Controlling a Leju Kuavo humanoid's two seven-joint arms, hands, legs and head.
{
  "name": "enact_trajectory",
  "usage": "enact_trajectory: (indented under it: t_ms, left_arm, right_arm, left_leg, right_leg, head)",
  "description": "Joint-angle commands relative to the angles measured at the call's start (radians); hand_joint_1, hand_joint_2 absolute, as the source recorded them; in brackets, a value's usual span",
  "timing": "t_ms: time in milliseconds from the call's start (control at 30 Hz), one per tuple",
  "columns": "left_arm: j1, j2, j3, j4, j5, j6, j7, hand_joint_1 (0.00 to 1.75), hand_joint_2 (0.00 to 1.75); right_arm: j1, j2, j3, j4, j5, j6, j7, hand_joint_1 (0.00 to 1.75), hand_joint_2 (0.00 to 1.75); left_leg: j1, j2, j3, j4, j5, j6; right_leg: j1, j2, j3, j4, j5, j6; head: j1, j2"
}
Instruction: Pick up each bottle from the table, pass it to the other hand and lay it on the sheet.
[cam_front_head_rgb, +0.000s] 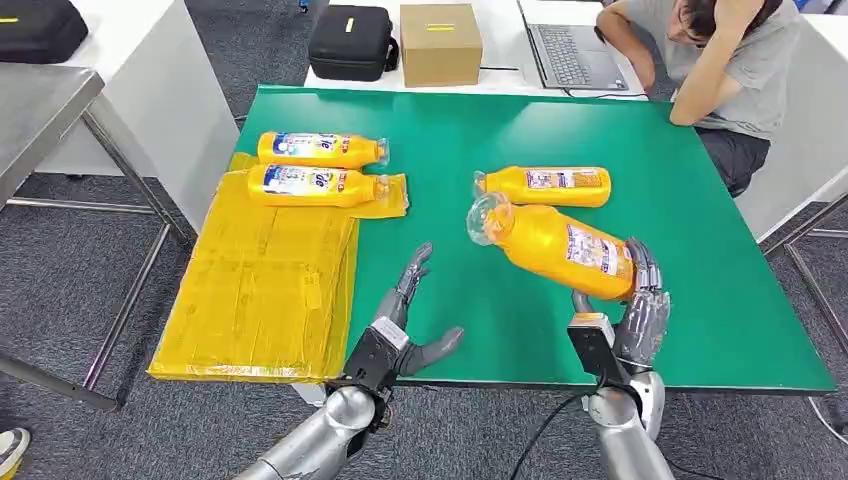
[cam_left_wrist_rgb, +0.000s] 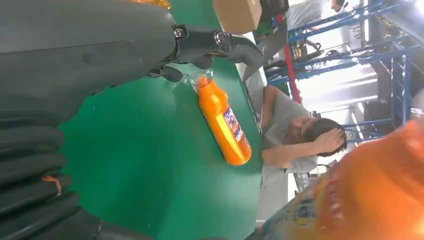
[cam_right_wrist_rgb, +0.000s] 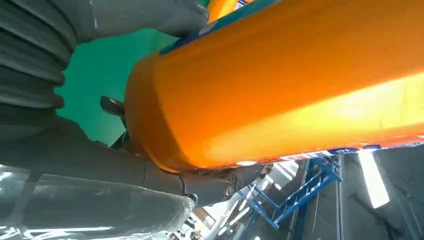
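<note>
A: Where is the bottle (cam_front_head_rgb: 555, 248)?

B: Gripped at its base by the right robot hand (cam_front_head_rgb: 640, 310), raised above the green counter (cam_front_head_rgb: 700, 300); its long axis tilts, cap toward the left robot hand (cam_front_head_rgb: 410, 305).

A: And that hand?

B: Spread, empty, palm toward the bottle, just beside its cap. The handover closes this gap. Two bottles (cam_front_head_rgb: 318, 168) lie on the sheet (cam_front_head_rgb: 260, 290).

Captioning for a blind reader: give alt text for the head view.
The right robot hand holds an orange bottle above the green table, the left robot hand open beside it. Two bottles lie on the yellow sheet.
</note>
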Motion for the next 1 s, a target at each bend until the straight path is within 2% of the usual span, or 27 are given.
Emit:
enact_trajectory:
  t_ms: [33,267,467,667,733,900,967,1000]
  left_arm:
    - [-0.049,-0.017,-0.041,0.091,0.024,-0.011,0.003,0.00,1.75]
    - [-0.062,-0.020,-0.032,0.102,0.037,0.011,0.003,0.00,1.75]
    - [-0.063,-0.024,-0.036,0.103,0.052,0.006,0.003,0.00,1.75]
    - [-0.073,-0.033,-0.018,0.092,0.067,0.062,0.003,0.00,1.75]
    - [-0.085,-0.038,-0.004,0.091,0.072,0.111,0.003,0.00,1.75]
    - [-0.087,-0.042,0.013,0.092,0.098,0.105,0.003,0.00,1.75]
    - [-0.081,-0.037,0.013,0.076,0.099,0.104,0.003,0.00,1.75]
    - [-0.078,-0.034,0.015,0.062,0.099,0.110,0.003,0.00,1.75]
  right_arm:
    - [-0.047,0.082,0.044,-0.029,0.026,-0.008,-0.001,1.75,1.75]
    - [-0.059,0.103,0.086,-0.012,0.027,-0.008,-0.001,1.75,1.75]
    - [-0.071,0.125,0.118,0.022,0.057,-0.008,-0.001,1.75,1.75]
    - [-0.056,0.173,0.153,0.022,0.083,-0.008,-0.001,1.75,1.75]
    - [-0.050,0.182,0.184,0.026,0.101,-0.008,-0.001,1.75,1.75]
    - [-0.048,0.181,0.198,0.038,0.106,-0.008,-0.001,1.75,1.75]
    - [-0.049,0.180,0.204,0.052,0.096,-0.008,-0.001,1.75,1.75]
    - [-0.047,0.180,0.202,0.055,0.098,-0.008,-0.001,1.75,1.75]
  left_leg:
    - [0.001,0.004,0.004,0.000,-0.002,-0.002]
    - [0.001,0.002,0.002,0.000,-0.001,-0.002]
    - [0.001,0.005,0.007,0.001,-0.004,-0.003]
    - [0.001,0.003,0.004,0.000,-0.002,-0.002]
    - [0.001,0.004,0.007,0.001,-0.004,-0.004]
    - [0.001,0.002,0.003,0.000,-0.001,-0.002]
    - [0.001,0.003,0.008,0.000,-0.004,-0.004]
    - [0.001,0.003,0.004,0.000,-0.002,-0.002]
  right_leg:
    - [0.001,0.003,0.003,0.001,-0.001,-0.002]
    - [0.001,0.001,0.001,0.000,-0.001,-0.002]
    - [0.001,0.003,0.005,0.002,-0.003,-0.003]
    - [0.001,0.002,0.002,0.001,-0.001,-0.002]
    - [0.001,0.002,0.005,0.002,-0.003,-0.003]
    - [0.001,0.001,0.002,0.001,-0.001,-0.002]
    - [0.002,0.001,0.006,0.002,-0.003,-0.003]
    - [0.001,0.001,0.003,0.001,-0.001,-0.002]
  head:
    - [0.000,0.000]
    - [0.000,0.000]
    - [0.000,0.000]
    - [0.000,0.000]
    - [0.000,0.000]
    - [0.000,0.000]
    - [0.000,0.000]
    - [0.000,0.000]
